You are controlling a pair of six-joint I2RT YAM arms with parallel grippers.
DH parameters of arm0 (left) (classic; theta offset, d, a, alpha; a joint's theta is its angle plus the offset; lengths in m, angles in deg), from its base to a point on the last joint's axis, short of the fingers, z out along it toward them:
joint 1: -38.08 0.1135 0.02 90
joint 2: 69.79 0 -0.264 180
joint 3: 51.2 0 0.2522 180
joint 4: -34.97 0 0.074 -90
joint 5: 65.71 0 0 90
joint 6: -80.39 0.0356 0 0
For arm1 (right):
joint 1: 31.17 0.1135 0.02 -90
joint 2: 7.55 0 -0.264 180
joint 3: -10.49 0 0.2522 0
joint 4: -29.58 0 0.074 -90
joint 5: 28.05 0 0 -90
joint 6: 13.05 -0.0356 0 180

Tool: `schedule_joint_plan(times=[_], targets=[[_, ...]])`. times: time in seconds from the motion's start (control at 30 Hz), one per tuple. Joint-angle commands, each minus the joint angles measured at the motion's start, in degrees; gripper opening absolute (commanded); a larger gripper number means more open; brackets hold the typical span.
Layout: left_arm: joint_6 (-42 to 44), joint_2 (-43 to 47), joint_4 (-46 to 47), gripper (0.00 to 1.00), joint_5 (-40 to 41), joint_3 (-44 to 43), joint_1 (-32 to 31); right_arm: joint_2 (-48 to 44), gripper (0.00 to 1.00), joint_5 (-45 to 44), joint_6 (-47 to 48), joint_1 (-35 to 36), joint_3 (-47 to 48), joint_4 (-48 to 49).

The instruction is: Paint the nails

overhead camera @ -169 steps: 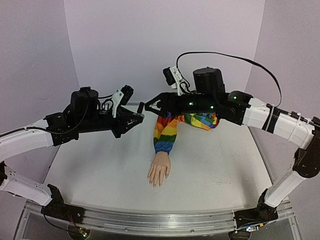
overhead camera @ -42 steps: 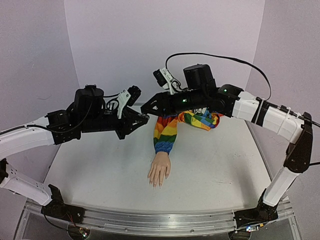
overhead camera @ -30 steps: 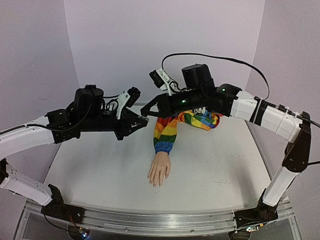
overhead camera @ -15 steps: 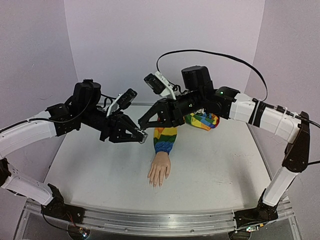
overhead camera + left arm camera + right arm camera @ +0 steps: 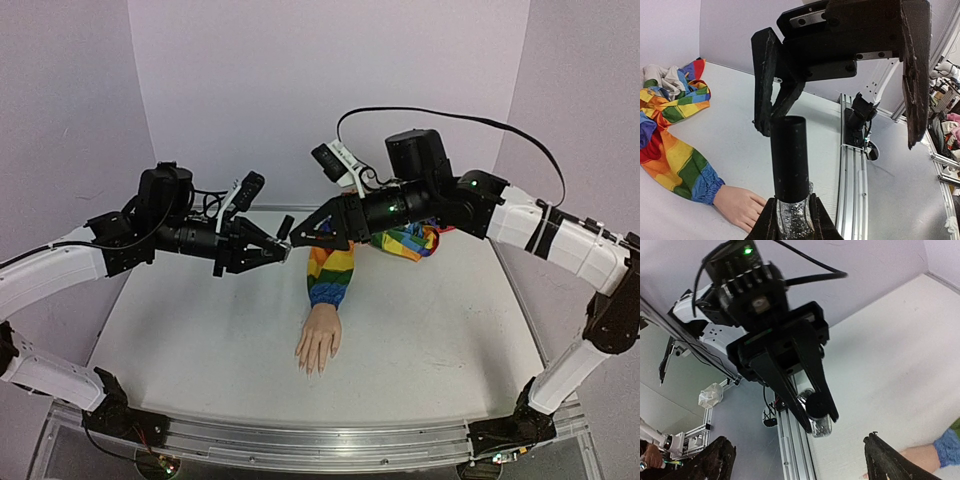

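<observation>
Above the bench (image 5: 180, 340), the left gripper (image 5: 792, 225) clamps a small black-capped bottle (image 5: 789, 157), its cap pointing into the wide-spread right gripper (image 5: 300, 232); the mannequin hand (image 5: 319, 343) lies toward the near edge, its rainbow sleeve (image 5: 333, 268) trailing toward the far edge, its nails (image 5: 313, 369) too small to discern.

Tiny nails (image 5: 314, 367) on flat mannequin hand (image 5: 320, 340)
</observation>
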Motion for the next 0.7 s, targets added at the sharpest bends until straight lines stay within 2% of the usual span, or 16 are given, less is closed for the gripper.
schedule_joint_plan(times=[0.0,0.37,0.57,0.67], targets=[[3.49,1.31,2.04,0.0,4.32,0.07,-0.02,1.65,0.88,-6.05,-5.65,-0.34,6.16,-8.82],[6.07,-0.78,-2.18,0.0,5.12,-1.42,-1.61,8.74,0.71,-2.15,-6.97,-0.25,14.19,-12.36],[6.38,-0.96,-2.22,0.0,5.9,-1.36,-2.49,10.94,0.47,-0.06,-7.11,-0.29,16.12,-12.85],[6.35,-0.95,-2.27,0.0,5.91,-1.3,-2.53,10.59,0.39,0.28,-6.86,-0.26,15.71,-12.77]])
